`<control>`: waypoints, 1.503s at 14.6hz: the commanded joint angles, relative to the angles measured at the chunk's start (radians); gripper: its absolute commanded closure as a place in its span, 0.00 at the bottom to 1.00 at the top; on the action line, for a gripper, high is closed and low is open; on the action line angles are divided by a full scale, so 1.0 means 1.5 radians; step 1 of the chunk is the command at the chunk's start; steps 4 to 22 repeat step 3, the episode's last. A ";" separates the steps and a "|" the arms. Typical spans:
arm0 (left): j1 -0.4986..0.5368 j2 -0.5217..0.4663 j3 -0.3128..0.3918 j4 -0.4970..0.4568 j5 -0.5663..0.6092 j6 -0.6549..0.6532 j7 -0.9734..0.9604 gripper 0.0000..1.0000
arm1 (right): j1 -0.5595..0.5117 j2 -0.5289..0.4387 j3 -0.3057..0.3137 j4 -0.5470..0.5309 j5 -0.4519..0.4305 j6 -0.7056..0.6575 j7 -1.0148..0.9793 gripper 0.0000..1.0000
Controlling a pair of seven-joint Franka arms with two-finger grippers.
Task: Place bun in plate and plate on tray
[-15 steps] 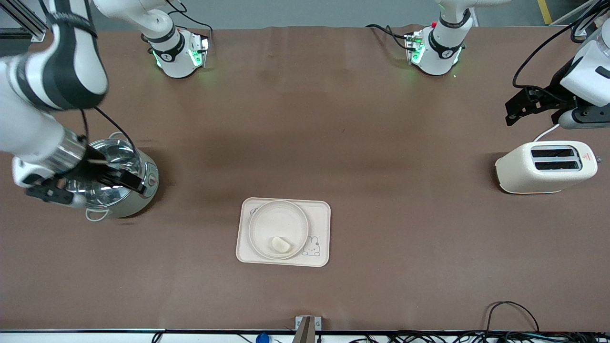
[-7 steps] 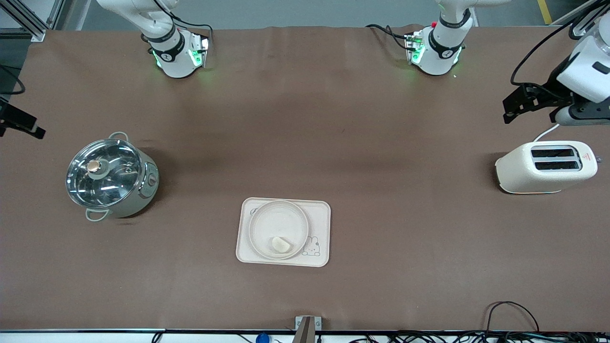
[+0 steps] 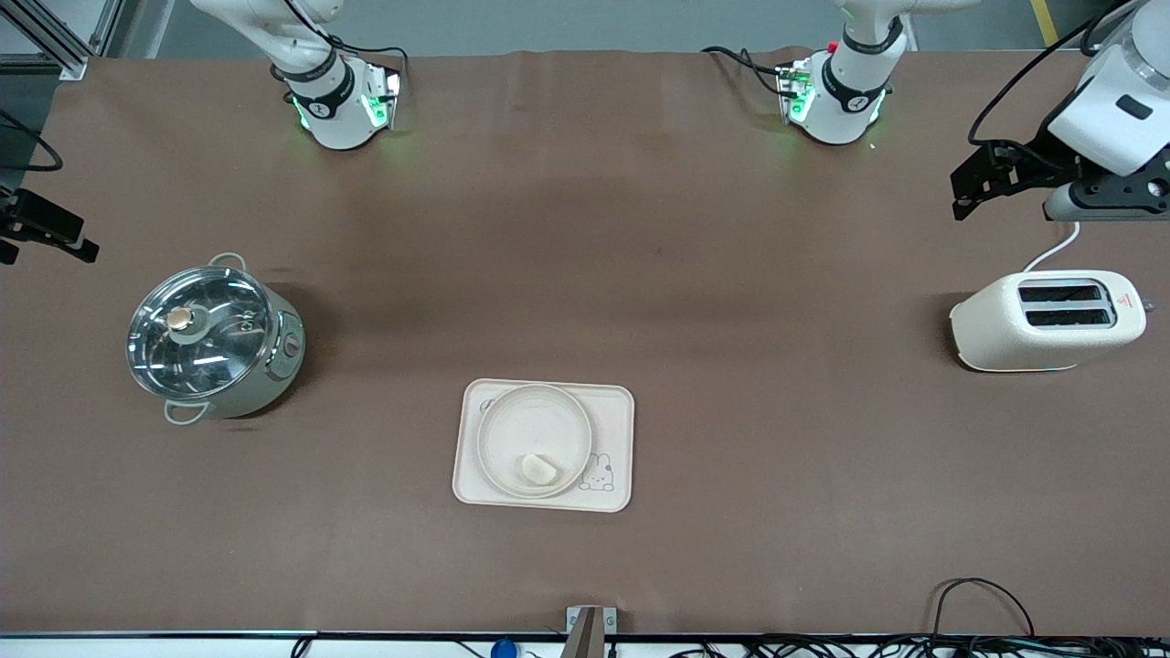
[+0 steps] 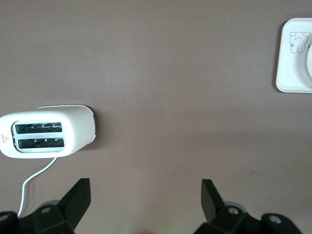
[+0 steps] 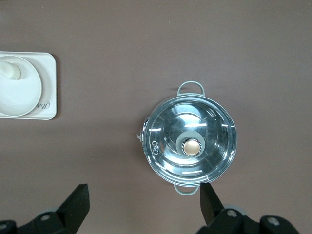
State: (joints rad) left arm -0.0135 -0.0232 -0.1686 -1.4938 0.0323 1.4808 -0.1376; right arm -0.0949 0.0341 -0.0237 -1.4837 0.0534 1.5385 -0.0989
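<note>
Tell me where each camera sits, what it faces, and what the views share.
Front view: high across the table, facing both arm bases; shows the left gripper above the toaster, the right gripper at the right arm's table edge, both waiting.
Left wrist view: looks down on the toaster and a tray corner; its own open fingertips show.
Right wrist view: looks down on the lidded pot; own open fingers show.
Shared: all three show the tray; the bun in the plate shows in the front and right wrist views.

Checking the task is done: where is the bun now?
In the front view, the bun lies in the plate, toward its nearer rim, on the tray mid-table.
</note>
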 commanded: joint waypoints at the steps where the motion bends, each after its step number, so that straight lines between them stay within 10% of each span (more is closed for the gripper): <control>1: 0.004 -0.004 0.003 0.008 -0.002 -0.013 0.012 0.00 | 0.039 -0.007 -0.039 0.003 -0.027 -0.012 -0.012 0.00; 22: 0.003 -0.004 0.003 0.008 -0.002 -0.016 0.012 0.00 | 0.067 -0.006 -0.071 0.005 -0.036 -0.011 -0.019 0.00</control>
